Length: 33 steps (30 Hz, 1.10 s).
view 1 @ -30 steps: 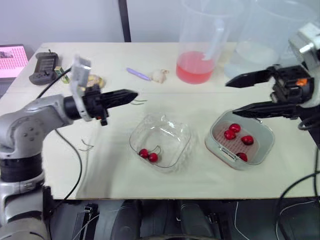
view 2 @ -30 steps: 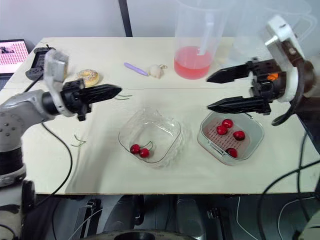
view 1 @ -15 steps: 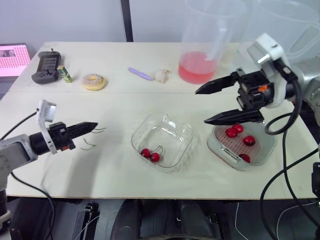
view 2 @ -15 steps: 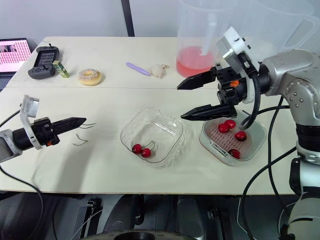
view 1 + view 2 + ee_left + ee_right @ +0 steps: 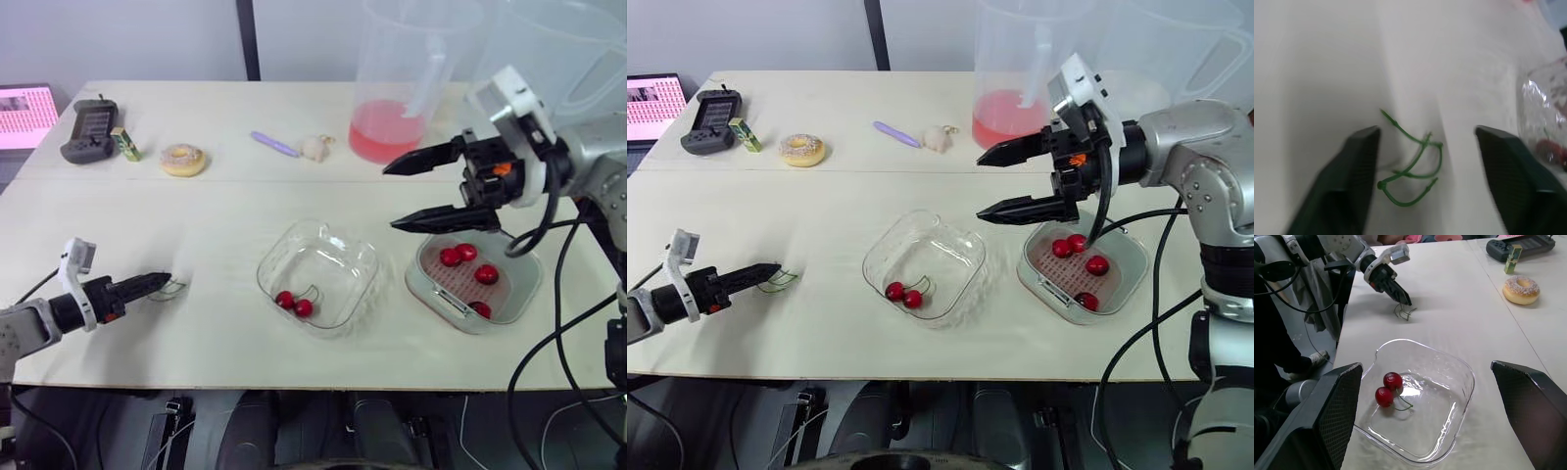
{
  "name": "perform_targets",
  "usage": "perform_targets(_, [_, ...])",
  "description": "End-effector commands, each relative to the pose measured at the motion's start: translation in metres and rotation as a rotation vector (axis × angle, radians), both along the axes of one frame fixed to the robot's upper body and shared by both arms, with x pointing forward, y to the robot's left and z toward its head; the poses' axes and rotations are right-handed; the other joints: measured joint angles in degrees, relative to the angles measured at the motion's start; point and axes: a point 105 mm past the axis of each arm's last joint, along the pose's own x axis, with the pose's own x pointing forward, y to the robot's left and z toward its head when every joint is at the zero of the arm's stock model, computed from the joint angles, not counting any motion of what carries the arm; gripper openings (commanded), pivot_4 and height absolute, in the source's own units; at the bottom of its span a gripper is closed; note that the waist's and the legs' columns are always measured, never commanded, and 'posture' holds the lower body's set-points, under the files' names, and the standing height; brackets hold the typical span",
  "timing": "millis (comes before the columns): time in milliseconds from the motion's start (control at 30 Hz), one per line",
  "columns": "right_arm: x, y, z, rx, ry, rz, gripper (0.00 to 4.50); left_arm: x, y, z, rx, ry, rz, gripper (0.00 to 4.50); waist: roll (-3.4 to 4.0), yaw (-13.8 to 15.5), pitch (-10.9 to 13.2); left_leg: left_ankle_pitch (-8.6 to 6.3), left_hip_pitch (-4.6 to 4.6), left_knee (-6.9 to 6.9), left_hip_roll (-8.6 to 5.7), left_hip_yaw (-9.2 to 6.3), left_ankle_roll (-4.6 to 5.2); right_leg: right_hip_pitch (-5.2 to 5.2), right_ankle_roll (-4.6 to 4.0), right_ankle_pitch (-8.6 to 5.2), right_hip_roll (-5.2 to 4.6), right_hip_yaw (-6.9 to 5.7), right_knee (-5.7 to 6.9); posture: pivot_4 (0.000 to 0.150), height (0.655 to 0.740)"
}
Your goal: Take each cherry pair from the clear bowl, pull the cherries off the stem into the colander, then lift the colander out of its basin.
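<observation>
Our left hand [image 5: 152, 284] hangs low over loose green stems [image 5: 174, 287], well apart at 9 o'clock from the clear bowl [image 5: 362, 266], fingers half open and empty. One cherry pair [image 5: 294, 304] lies at 7 o'clock inside the bowl. Our right hand [image 5: 392, 198] hovers at 2 o'clock from it, wide and empty, beside the colander [image 5: 460, 290] in its basin [image 5: 530, 284]. We judge the reach risky: a finger clipping the rim could shove the light bowl, and pinching fruit instead of stem could squash it.

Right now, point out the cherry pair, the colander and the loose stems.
cherry pair [image 5: 304, 308], left eye view, on the nearer cherry.
colander [image 5: 453, 282], left eye view, on its bare slotted floor.
stems [image 5: 1426, 142], left wrist view, where they cross.
</observation>
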Motion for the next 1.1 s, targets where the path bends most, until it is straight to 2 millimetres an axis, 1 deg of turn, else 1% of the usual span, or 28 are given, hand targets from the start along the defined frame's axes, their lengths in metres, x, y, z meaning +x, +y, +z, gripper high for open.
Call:
perform_targets(33, [-0.007, -0.004, 0.007, 0.002, -0.024, -0.001, 4.50, 0.000, 0.024, 0.033, 0.032, -0.105, 0.047, 4.41, 0.00, -0.1, 0.0, 0.00, 0.00, 0.00, 0.00, 0.02, 0.00, -0.01, 0.00, 0.00, -0.01, 0.00, 0.00, 0.150, 0.7383])
perform_targets(133, [-0.009, -0.006, 0.003, -0.006, -0.003, -0.009, 4.50, -0.001, 0.031, 0.049, 0.044, -0.155, 0.055, 4.41, 0.00, -0.1, 0.0, 0.00, -0.14, -0.01, 0.00, 0.06, 0.00, -0.16, 0.00, 0.00, -0.04, 0.02, 0.00, 0.150, 0.7383])
perform_targets(233, [-0.013, -0.007, -0.001, -0.015, 0.028, -0.016, 4.50, 0.000, 0.026, 0.070, 0.076, -0.232, 0.009, 4.41, 0.00, -0.1, 0.0, 0.00, -0.18, -0.01, 0.00, 0.07, 0.00, -0.21, 0.00, 0.01, -0.04, 0.02, 0.02, 0.150, 0.7383])
perform_targets(267, [-0.014, -0.006, -0.003, -0.023, 0.030, -0.018, 4.50, -0.004, 0.014, 0.077, 0.130, -0.275, -0.088, 4.41, 0.00, -0.1, 0.0, 0.00, -0.19, -0.01, 0.00, 0.06, 0.00, -0.21, 0.00, 0.01, -0.04, 0.02, 0.01, 0.150, 0.7383])
perform_targets(300, [-0.016, -0.006, -0.005, -0.027, 0.031, -0.021, 4.50, -0.008, 0.004, 0.080, 0.166, -0.301, -0.163, 4.41, -0.01, -0.1, 0.0, 0.00, -0.22, -0.01, 0.01, 0.06, 0.00, -0.24, 0.00, 0.01, -0.04, 0.01, 0.01, 0.150, 0.7383])
perform_targets(333, [-0.018, -0.004, -0.008, -0.040, 0.027, -0.021, 4.50, -0.012, -0.010, 0.083, 0.217, -0.332, -0.255, 4.41, -0.01, -0.1, 0.0, 0.00, -0.25, -0.01, 0.01, 0.09, -0.01, -0.27, 0.00, 0.01, -0.07, 0.02, -0.01, 0.150, 0.7383])
perform_targets(433, [-0.027, 0.003, -0.017, -0.062, 0.006, -0.018, 4.50, -0.013, -0.048, 0.105, 0.248, -0.450, -0.424, 4.41, -0.01, 0.5, 0.0, 0.00, -0.27, -0.02, -0.01, 0.13, -0.02, -0.27, -0.01, 0.01, -0.20, 0.02, -0.04, 0.150, 0.7383])
perform_targets(533, [-0.024, 0.015, -0.023, -0.079, -0.100, -0.052, 4.50, -0.018, -0.081, 0.116, 0.285, -0.500, -0.620, 4.41, -0.03, 0.2, 0.0, 0.00, -0.27, 0.04, -0.02, 0.15, -0.03, -0.22, -0.03, 0.02, -0.19, 0.01, -0.04, 0.150, 0.7383])
perform_targets(600, [-0.020, 0.024, -0.027, -0.092, -0.163, -0.072, 4.50, -0.020, -0.099, 0.122, 0.292, -0.521, -0.728, 4.41, -0.02, -0.1, 0.0, 0.01, -0.26, 0.07, -0.03, 0.17, -0.02, -0.21, -0.04, 0.04, -0.11, 0.02, -0.02, 0.150, 0.7383])
perform_targets(667, [-0.017, 0.034, -0.032, -0.116, -0.163, -0.085, 4.50, -0.024, -0.112, 0.123, 0.335, -0.534, -0.835, 4.41, -0.04, -0.4, 0.0, 0.01, -0.23, 0.07, -0.01, 0.17, -0.01, -0.21, -0.04, 0.05, -0.03, 0.03, 0.02, 0.150, 0.7383])
perform_targets(733, [-0.010, 0.040, -0.043, -0.200, -0.138, -0.129, 4.50, -0.020, -0.114, 0.112, 0.480, -0.533, -0.892, 4.41, 0.01, -0.4, 0.0, 0.02, -0.22, 0.03, 0.01, 0.16, 0.00, -0.25, -0.04, 0.05, 0.03, 0.04, 0.06, 0.150, 0.7383])
perform_targets(800, [-0.009, 0.048, -0.049, -0.254, -0.141, -0.126, 4.50, -0.021, -0.114, 0.104, 0.540, -0.518, -0.941, 4.41, 0.01, -0.5, 0.0, 0.02, -0.21, 0.01, 0.04, 0.14, 0.01, -0.32, -0.04, 0.05, 0.12, 0.06, 0.12, 0.150, 0.7383])
perform_targets(867, [-0.017, 0.054, -0.056, -0.309, -0.086, -0.078, 4.50, -0.021, -0.118, 0.105, 0.538, -0.548, -0.955, 4.41, 0.01, -0.3, 0.0, 0.02, -0.23, 0.01, 0.09, 0.10, 0.01, -0.33, -0.05, 0.05, 0.19, 0.05, 0.12, 0.150, 0.7383])
perform_targets(900, [-0.017, 0.058, -0.062, -0.358, -0.089, -0.062, 4.50, -0.022, -0.121, 0.105, 0.522, -0.562, -0.958, 4.41, 0.01, -0.2, 0.0, 0.02, -0.25, 0.02, 0.10, 0.08, 0.01, -0.33, -0.05, 0.04, 0.19, 0.04, 0.12, 0.150, 0.7383])
perform_targets(1000, [-0.010, 0.069, -0.076, -0.458, -0.125, -0.054, 4.50, -0.023, -0.126, 0.104, 0.473, -0.577, -0.950, 4.41, 0.00, -0.2, 0.0, 0.02, -0.26, 0.07, 0.09, 0.11, 0.01, -0.31, -0.05, 0.04, 0.16, 0.05, 0.08, 0.150, 0.7383])
perform_targets(1100, [-0.004, 0.078, -0.082, -0.486, -0.133, -0.055, 4.50, -0.024, -0.126, 0.098, 0.473, -0.570, -0.943, 4.41, -0.01, -0.2, 0.0, 0.02, -0.27, 0.13, 0.08, 0.12, 0.01, -0.29, -0.04, 0.05, 0.14, 0.05, 0.09, 0.150, 0.7383])
